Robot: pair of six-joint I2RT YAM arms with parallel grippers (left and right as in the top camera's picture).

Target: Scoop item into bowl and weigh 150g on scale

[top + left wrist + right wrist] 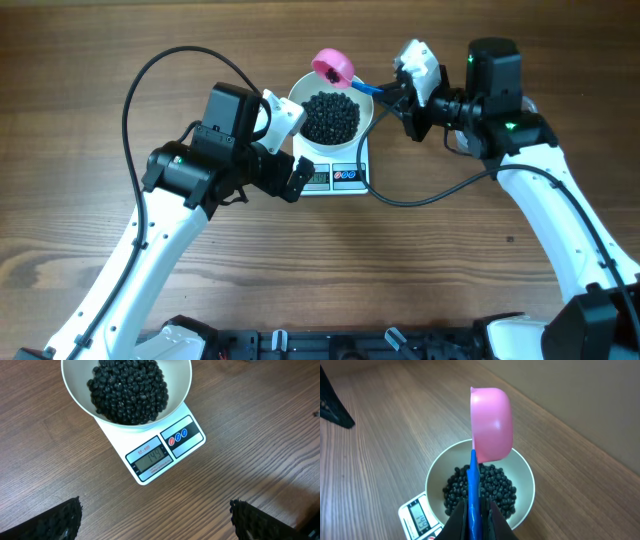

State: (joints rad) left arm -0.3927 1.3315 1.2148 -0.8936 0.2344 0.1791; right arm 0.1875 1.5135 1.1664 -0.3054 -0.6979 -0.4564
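The white bowl [305, 103] sits on the white scale [345, 178], filled with a heap of small black beans [330, 116]. The scale's display [150, 458] reads 149. My right gripper [476, 510] is shut on the blue handle [473, 485] of a pink scoop [492, 421], whose cup hangs tipped on its side above the bowl's far rim. My left gripper [155, 520] is open just in front of the scale, well above the wood, with nothing between its fingers [60, 522].
The wooden table [90, 200] spreads to all sides of the scale. A black cable [430, 195] loops through the air from the right arm to its gripper. The arm bases [340, 345] stand along the near edge.
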